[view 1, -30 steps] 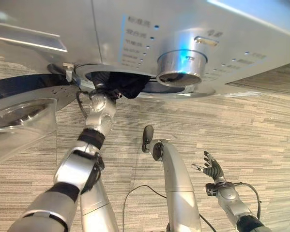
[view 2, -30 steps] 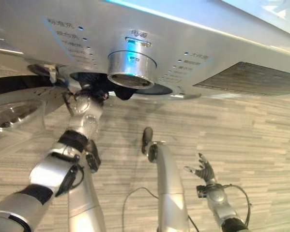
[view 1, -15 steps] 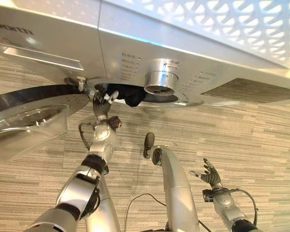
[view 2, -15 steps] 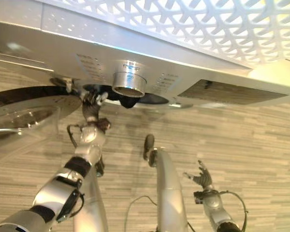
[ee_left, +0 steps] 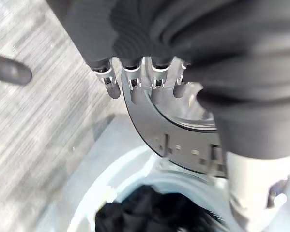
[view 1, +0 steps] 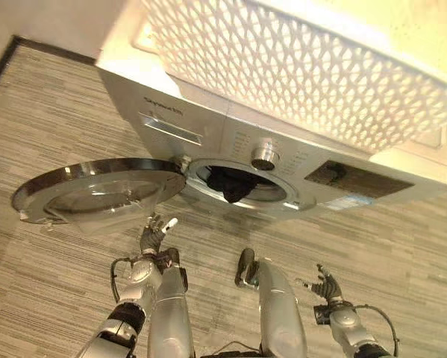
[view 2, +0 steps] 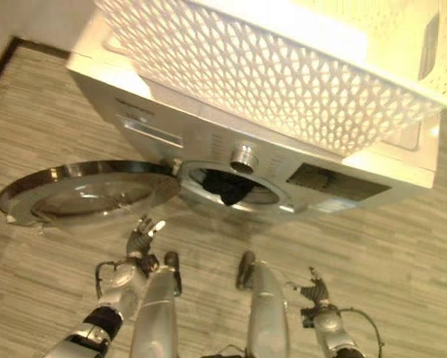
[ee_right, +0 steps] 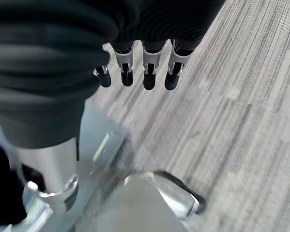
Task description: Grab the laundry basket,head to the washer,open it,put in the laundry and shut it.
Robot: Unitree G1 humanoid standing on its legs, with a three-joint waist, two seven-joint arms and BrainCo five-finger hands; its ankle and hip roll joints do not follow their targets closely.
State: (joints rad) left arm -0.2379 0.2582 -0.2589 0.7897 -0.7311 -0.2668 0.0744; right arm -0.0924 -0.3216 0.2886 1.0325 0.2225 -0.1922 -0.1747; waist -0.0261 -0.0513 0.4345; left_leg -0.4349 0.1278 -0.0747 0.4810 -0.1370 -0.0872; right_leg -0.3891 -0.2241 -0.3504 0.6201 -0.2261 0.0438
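A: What is underfoot?

B: A floor (view 1: 59, 97) of grey-brown wood-look planks, streaked lengthwise, runs across the room.

A: And at the far edge?

B: A dark baseboard (view 1: 48, 48) lines the foot of a pale wall (view 1: 51, 22) at the upper left, and warm, bright light falls from the upper right.

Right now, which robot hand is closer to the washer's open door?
The left robot hand. It is open just below the open round door, while the right robot hand hangs over bare floor, off to the other side.
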